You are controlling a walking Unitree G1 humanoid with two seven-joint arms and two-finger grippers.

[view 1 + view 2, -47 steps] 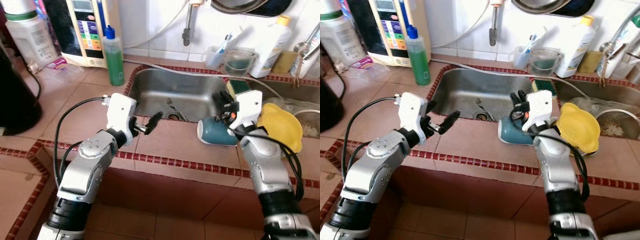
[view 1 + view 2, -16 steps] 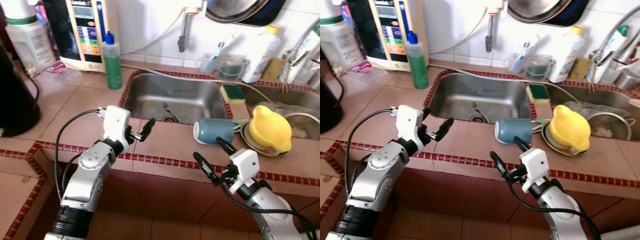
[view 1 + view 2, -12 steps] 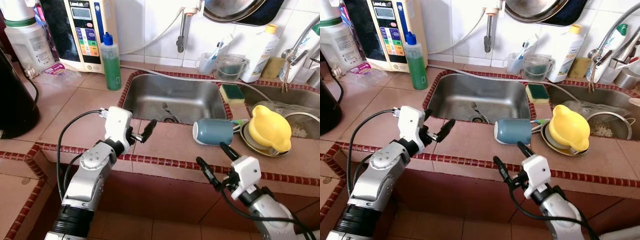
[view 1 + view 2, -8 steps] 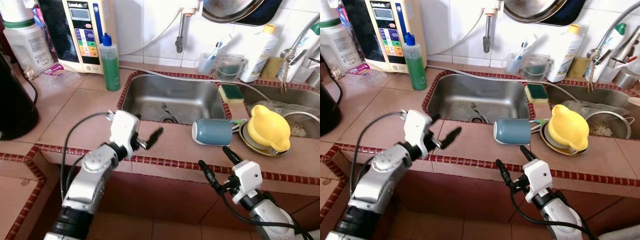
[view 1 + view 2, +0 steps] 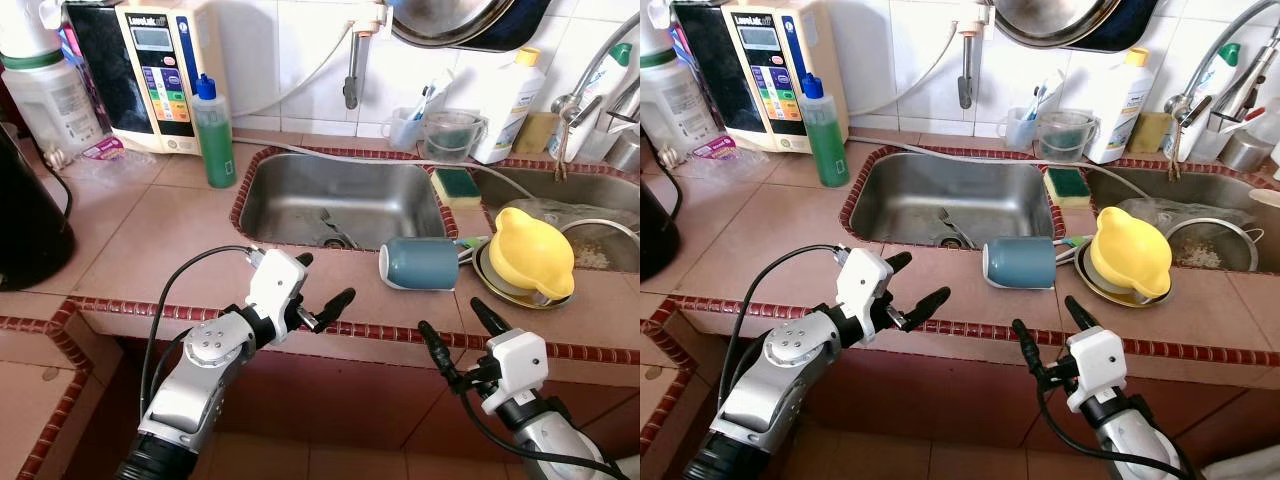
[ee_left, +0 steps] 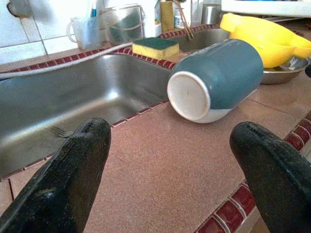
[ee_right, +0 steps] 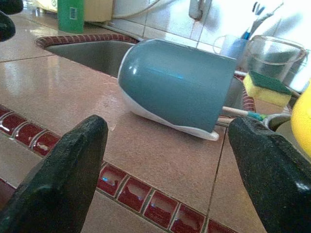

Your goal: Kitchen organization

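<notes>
A teal cup [image 5: 420, 264] lay on its side on the tiled tabletop [image 5: 150, 250], at the front rim of the steel sink [image 5: 345, 195], its white base turned toward my left and its mouth toward the yellow bowl [image 5: 532, 252] resting on a metal dish [image 5: 1092, 283] just beside it; a toothbrush [image 7: 240, 113] lay between cup and dish; my left hand [image 5: 318, 292] hung over the tabletop's front edge, near the cup but apart from it, fingers spread wide and holding nothing; my right hand [image 5: 1052, 325] hovered in front of the red-tiled edge, below the cup, also spread wide and empty; a fork [image 5: 331, 218] lay in the sink by the drain; a green soap bottle [image 5: 213, 133] stood at the sink's far left corner; a sponge [image 5: 458, 184] sat on the ledge between the two basins
</notes>
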